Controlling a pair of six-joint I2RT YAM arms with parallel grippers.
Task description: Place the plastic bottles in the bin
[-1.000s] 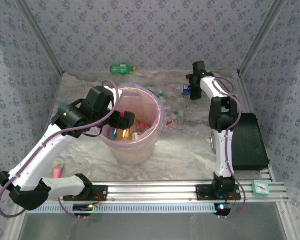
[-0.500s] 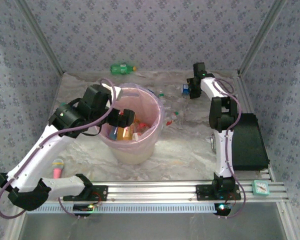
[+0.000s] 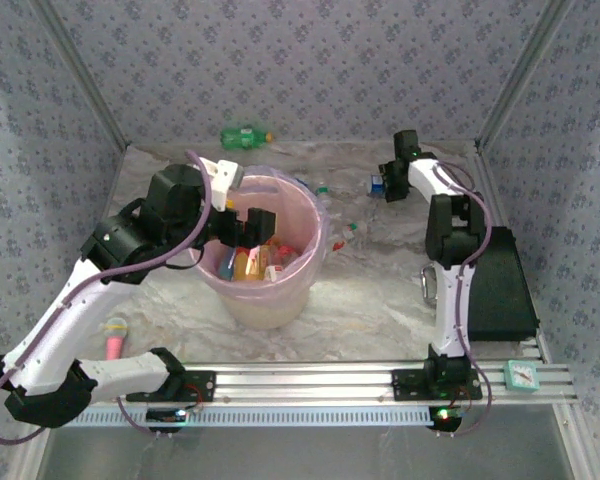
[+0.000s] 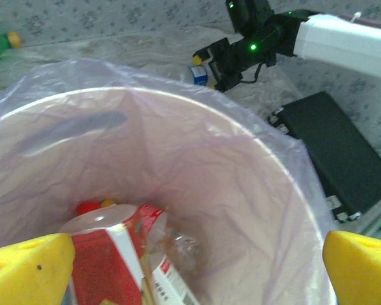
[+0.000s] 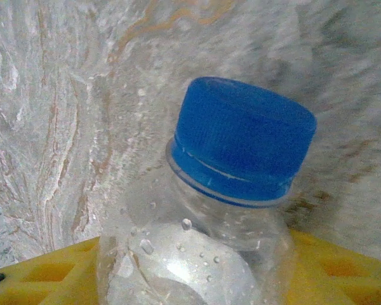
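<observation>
The bin (image 3: 310, 262), a beige bucket lined with a pink bag, stands left of centre and holds several plastic bottles. My left gripper (image 3: 254, 226) hangs open over it. In the left wrist view its yellow fingertips (image 4: 26, 268) frame the bin's rim (image 4: 286, 159), with a red-labelled bottle (image 4: 108, 254) below. At the far right my right gripper (image 3: 385, 187) is closing on a clear, blue-capped bottle (image 5: 241, 143), with yellow pads (image 5: 47, 273) on both sides of it. A green bottle (image 3: 245, 135) lies by the back wall. Small bottles (image 3: 347, 233) lie right of the bin.
A black box (image 3: 500, 282) sits along the right edge beside the right arm. A pink cylinder (image 3: 113, 336) lies at the near left under the left arm. A small teal object (image 3: 521, 373) rests on the front rail. The crinkled table cover (image 3: 370, 300) is bare in front of the bin.
My right gripper has started closing on the blue-capped bottle. The left arm has risen, its gripper still open over the bin.
</observation>
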